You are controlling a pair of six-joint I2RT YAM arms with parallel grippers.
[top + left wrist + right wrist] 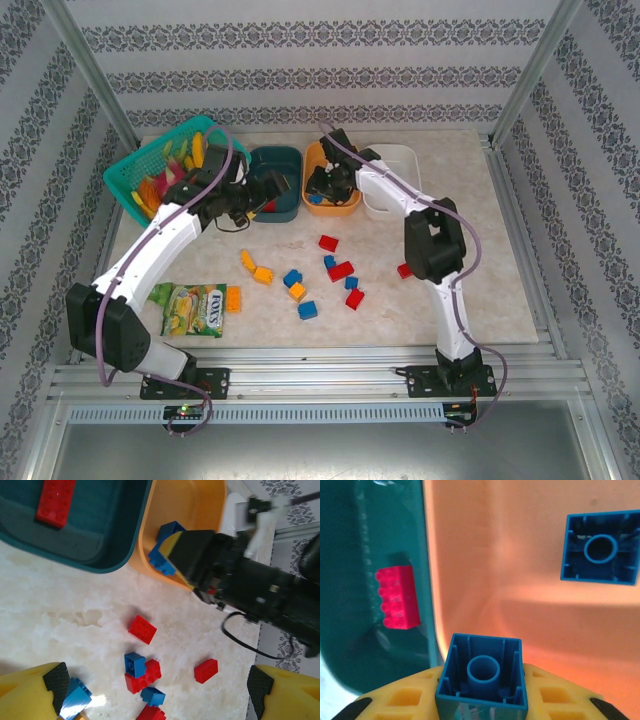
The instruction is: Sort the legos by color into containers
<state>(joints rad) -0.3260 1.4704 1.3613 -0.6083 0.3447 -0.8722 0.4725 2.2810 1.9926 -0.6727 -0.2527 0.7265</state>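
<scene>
We take the orange bin as our landmark. It is the middle of three bins at the far side of the desk, with the teal bin just left of it and the white bin just right of it.

Above the orange bin, the right end effector grips one blue brick between its yellow fingers. The brick is nearly square, its hollow underside toward the wrist camera and its studs facing away, toward the bin. A second blue brick lies on the orange bin's floor, also underside up.

One red brick lies in the teal bin, its long axis parallel to the orange bin's left wall.

The left end effector hangs left of the orange bin, by the teal bin's near edge, jaws wide apart and empty.

On the desk in front of the orange bin we count twelve loose pieces: four red bricks, four blue bricks and four yellow bricks.
</scene>
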